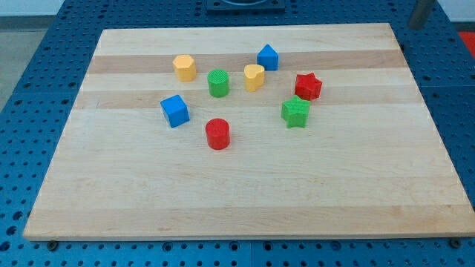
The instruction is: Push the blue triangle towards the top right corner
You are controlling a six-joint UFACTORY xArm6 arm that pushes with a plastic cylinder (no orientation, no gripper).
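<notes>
The blue triangle (268, 57) sits on the wooden board (245, 200), upper middle, just above and right of a yellow heart-like block (254, 77). A dark rod shows at the view's top right, beyond the board's corner. Its lower end, my tip (415, 26), is far to the right of the blue triangle and touches no block.
A yellow block (185, 67) and a green cylinder (218, 83) lie left of the triangle. A red star (307, 86) and a green star (295, 112) lie to its lower right. A blue cube (175, 110) and a red cylinder (217, 133) lie lower left.
</notes>
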